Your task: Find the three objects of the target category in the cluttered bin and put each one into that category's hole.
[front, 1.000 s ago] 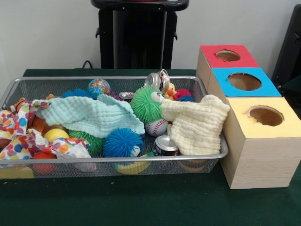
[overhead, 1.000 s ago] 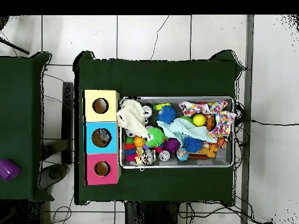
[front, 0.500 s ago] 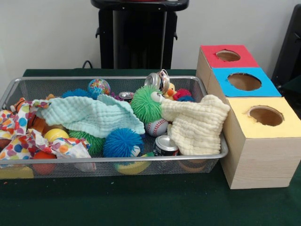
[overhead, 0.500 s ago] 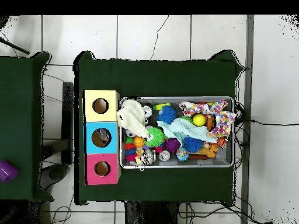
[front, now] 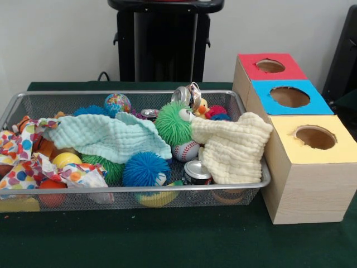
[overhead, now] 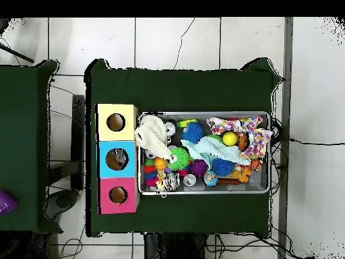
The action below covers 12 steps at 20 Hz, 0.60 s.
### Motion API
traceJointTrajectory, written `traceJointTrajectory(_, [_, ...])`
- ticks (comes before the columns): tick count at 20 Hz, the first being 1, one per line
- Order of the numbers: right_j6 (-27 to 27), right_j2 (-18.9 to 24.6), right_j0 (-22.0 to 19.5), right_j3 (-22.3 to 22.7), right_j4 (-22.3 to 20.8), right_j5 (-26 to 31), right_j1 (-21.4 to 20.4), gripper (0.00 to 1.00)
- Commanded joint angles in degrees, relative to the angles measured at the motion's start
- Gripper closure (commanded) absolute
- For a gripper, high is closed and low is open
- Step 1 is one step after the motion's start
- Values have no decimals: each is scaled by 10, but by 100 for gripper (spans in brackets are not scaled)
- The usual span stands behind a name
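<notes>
The wire mesh bin (front: 128, 190) sits on the green table, heaped with toys and cloths; it also shows in the overhead view (overhead: 205, 191). No crushed clear bottle shows plainly in the bin; cloths and toys cover much of it. To the bin's right in the front view stand the red (front: 254, 71), blue (front: 262, 96) and yellow (front: 312, 159) topped boxes, each with a round hole. Something pale glints inside the blue box's hole in the overhead view (overhead: 117, 159). No gripper or arm shows in either view; only the black pedestal (front: 164, 44) shows.
A mint cloth (front: 106, 137), a cream cloth (front: 231, 148) and a polka-dot cloth (front: 22, 146) drape over the toys. Silver cans (front: 196, 172) (front: 186, 95), a green spiky ball (front: 172, 123), a blue spiky ball (front: 145, 169) and a baseball (front: 187, 151) lie among them.
A purple thing at the overhead view's left edge has slid further out of the picture. The bin and boxes have not moved.
</notes>
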Motion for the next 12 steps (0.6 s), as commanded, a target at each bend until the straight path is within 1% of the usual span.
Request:
traceJointTrajectory(1, [-14, -39, 15, 29, 5, 12, 11, 100])
traceJointTrajectory(3, [-8, -34, 7, 53, 11, -8, 4, 100])
traceJointTrajectory(5, [-1, -36, 8, 54, 13, -7, 2, 100])
traceJointTrajectory(8, [-5, -38, 13, 42, 14, 5, 7, 100])
traceJointTrajectory(12, [-4, -44, 27, 9, 10, 28, 17, 100])
